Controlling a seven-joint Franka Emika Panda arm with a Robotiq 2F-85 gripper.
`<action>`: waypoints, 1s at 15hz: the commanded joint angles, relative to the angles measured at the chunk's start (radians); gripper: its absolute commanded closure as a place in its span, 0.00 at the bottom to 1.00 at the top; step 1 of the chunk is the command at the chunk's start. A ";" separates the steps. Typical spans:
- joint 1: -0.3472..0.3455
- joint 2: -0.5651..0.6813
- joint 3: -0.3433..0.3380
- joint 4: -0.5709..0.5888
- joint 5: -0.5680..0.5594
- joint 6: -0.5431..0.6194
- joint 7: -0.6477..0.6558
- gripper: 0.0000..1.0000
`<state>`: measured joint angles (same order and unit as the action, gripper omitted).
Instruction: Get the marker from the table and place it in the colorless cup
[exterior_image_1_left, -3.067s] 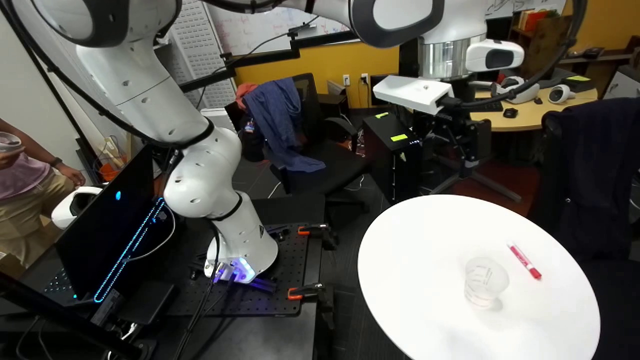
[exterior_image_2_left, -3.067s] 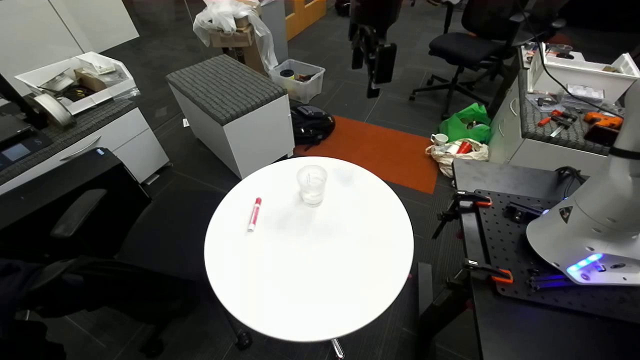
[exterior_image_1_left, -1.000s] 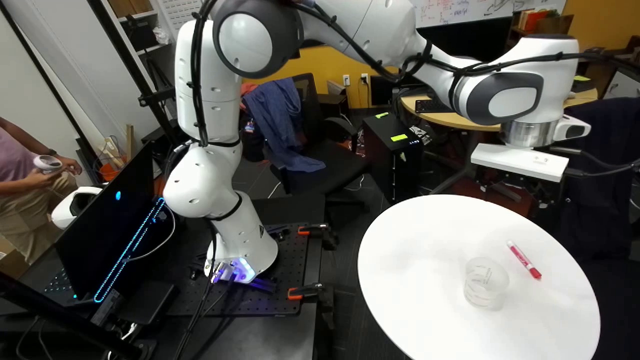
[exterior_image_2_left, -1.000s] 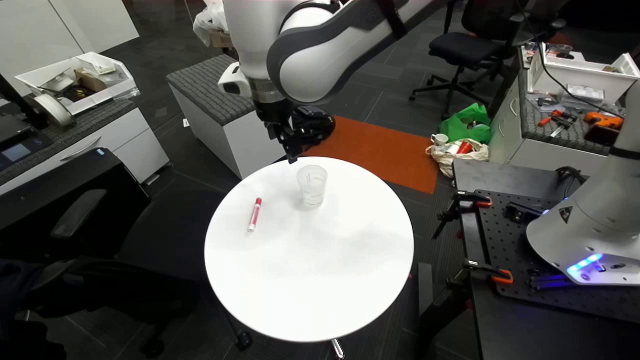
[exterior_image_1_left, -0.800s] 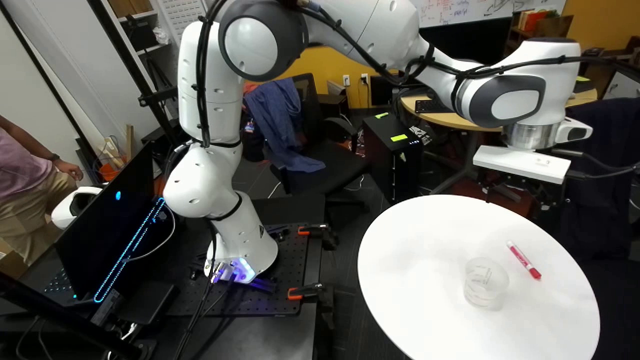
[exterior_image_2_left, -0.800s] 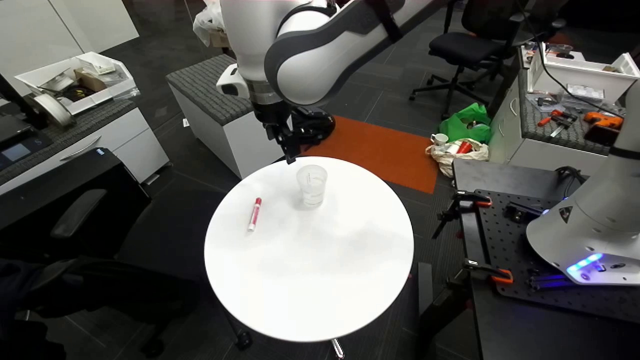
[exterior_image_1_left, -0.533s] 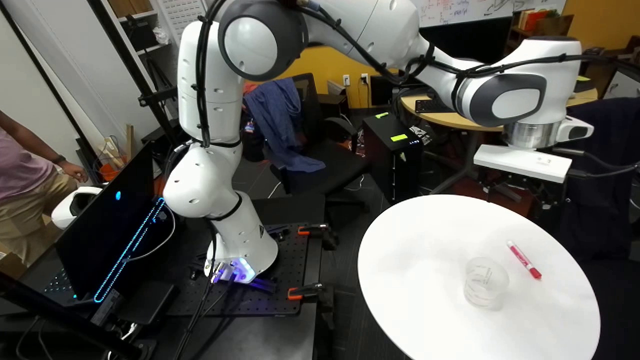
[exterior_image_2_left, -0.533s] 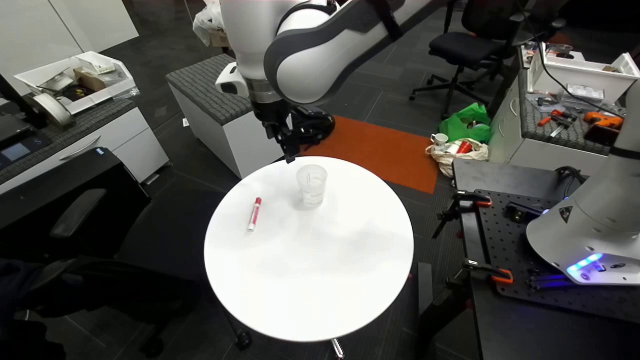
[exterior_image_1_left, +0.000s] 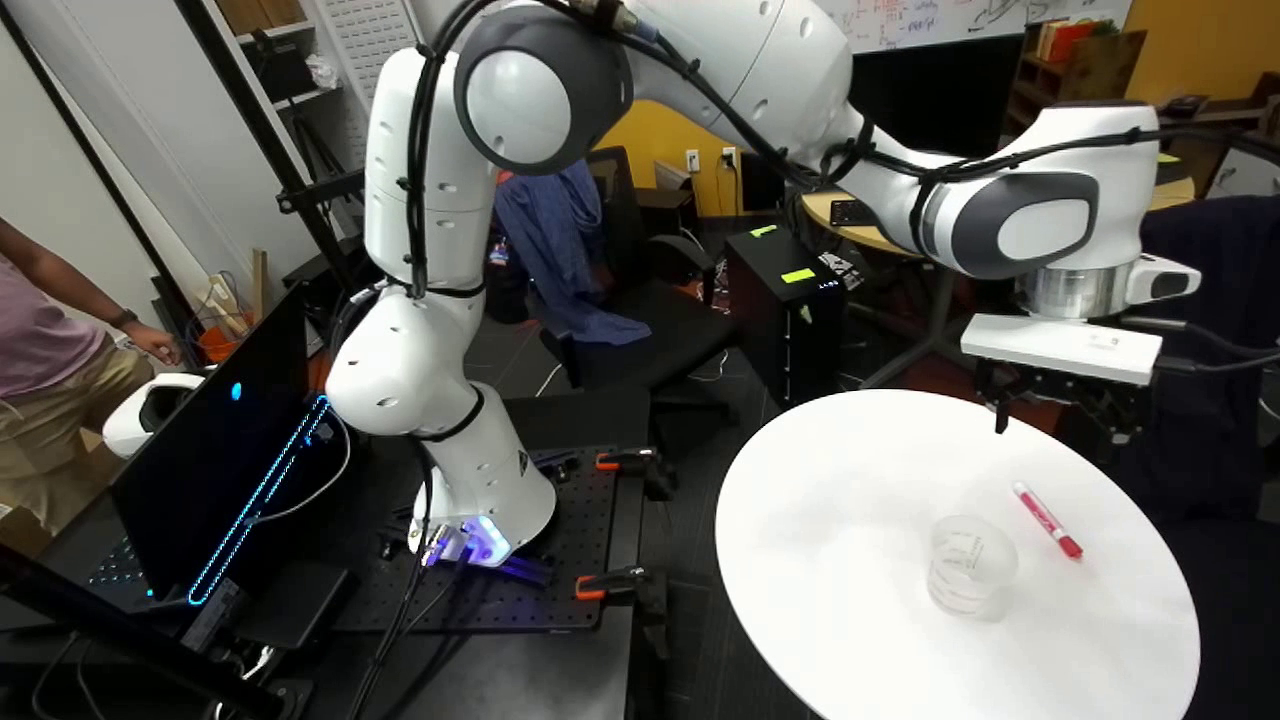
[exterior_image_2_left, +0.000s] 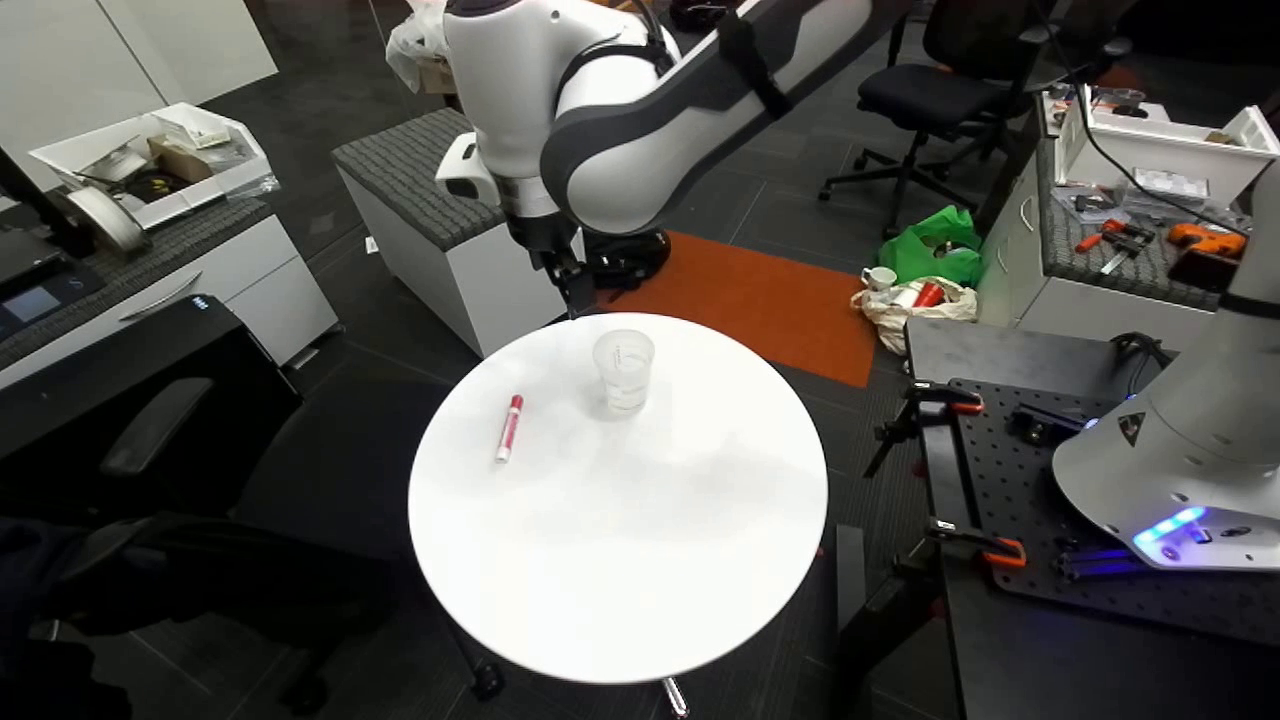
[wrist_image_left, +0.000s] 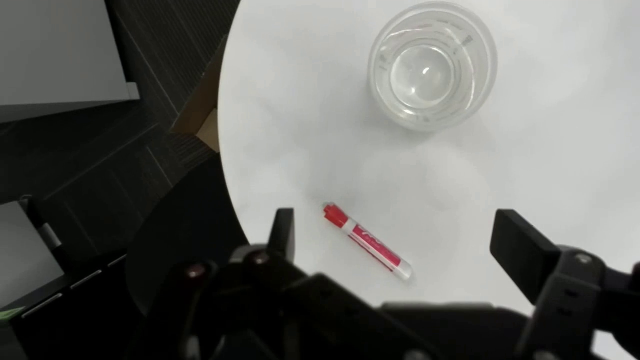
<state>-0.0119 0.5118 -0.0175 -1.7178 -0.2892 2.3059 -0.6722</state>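
Note:
The marker (exterior_image_1_left: 1047, 520), red and white, lies on the round white table (exterior_image_1_left: 850, 520) in both exterior views (exterior_image_2_left: 509, 429). The colorless cup (exterior_image_1_left: 970, 565) stands upright near it, also seen in an exterior view (exterior_image_2_left: 624, 370). My gripper (exterior_image_1_left: 1060, 428) is above the table, apart from both things. In the wrist view my gripper (wrist_image_left: 397, 222) is open and empty. The marker (wrist_image_left: 370, 244) shows below and between its spread fingers, slanted, red cap toward the left finger. The cup (wrist_image_left: 432, 65) is beyond the fingers at the top, its open mouth facing up.
A dark chair (exterior_image_2_left: 330, 480) stands against the table's edge. A grey-topped white cabinet (exterior_image_2_left: 460, 190) stands behind the table. The black robot bench (exterior_image_1_left: 560, 670) with orange-tipped clamps (exterior_image_1_left: 610, 585) is across a gap from the table. A person (exterior_image_1_left: 60, 340) stands behind the bench.
Over about three seconds the arm has swung out so my gripper is above the table's edge region. In the last half second it has lowered slightly. The marker and cup have not moved.

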 joint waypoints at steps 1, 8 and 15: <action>0.004 0.037 -0.006 0.030 -0.096 0.062 0.002 0.00; -0.029 0.087 0.040 0.037 -0.148 0.238 -0.156 0.00; -0.116 0.169 0.169 0.082 0.003 0.289 -0.495 0.00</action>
<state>-0.0919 0.6308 0.1087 -1.6920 -0.3417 2.6143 -1.0441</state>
